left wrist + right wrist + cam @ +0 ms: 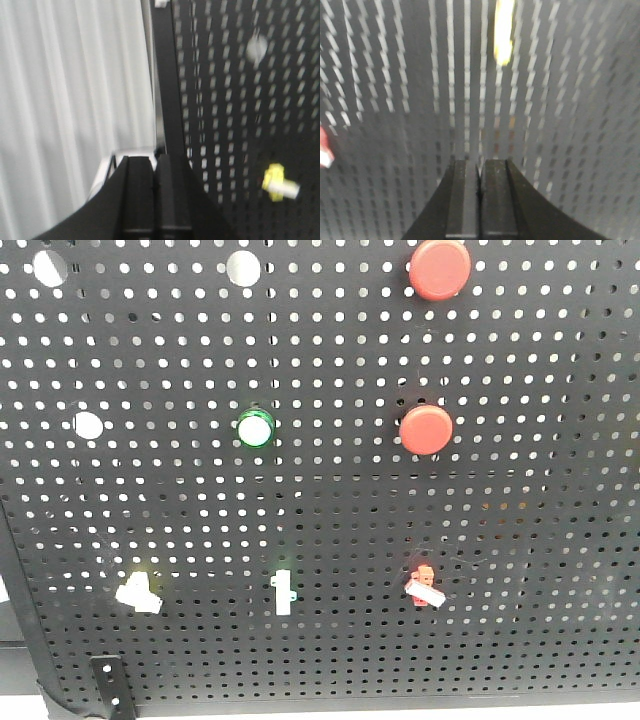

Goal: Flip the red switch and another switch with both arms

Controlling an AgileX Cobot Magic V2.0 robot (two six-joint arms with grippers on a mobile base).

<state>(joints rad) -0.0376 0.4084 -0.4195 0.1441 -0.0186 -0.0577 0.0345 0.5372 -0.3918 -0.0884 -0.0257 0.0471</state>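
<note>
Low on the right of the perforated black board (pixel 560 540), the red switch (pixel 425 583) is a tiny red body with a white lever tip slanting down to the right. Level with it, far to the left, sits the pale yellow switch (pixel 138 592), its whitish lever also angled down to the right. Between the 2 stands a slim upright white toggle (pixel 284 591). Only the front view takes in this whole row, along with a green-ringed button (pixel 255 428) and 2 round red buttons (pixel 438 268) (pixel 426 429) higher up. The grippers appear only in the wrist views. The left gripper (pixel 154 161) has its black fingers pressed together on nothing, pointing along the board's dark side frame (pixel 165 75). A white curtain (pixel 65 100) hangs to its left, and the yellow switch is well off to its right, apart from it. The right gripper (pixel 480 162) is likewise closed and empty, facing a heavily smeared stretch of board. The red switch shows only as a sliver at that view's left edge. A yellow streak (pixel 503 32) near the top is too blurred to identify.
</note>
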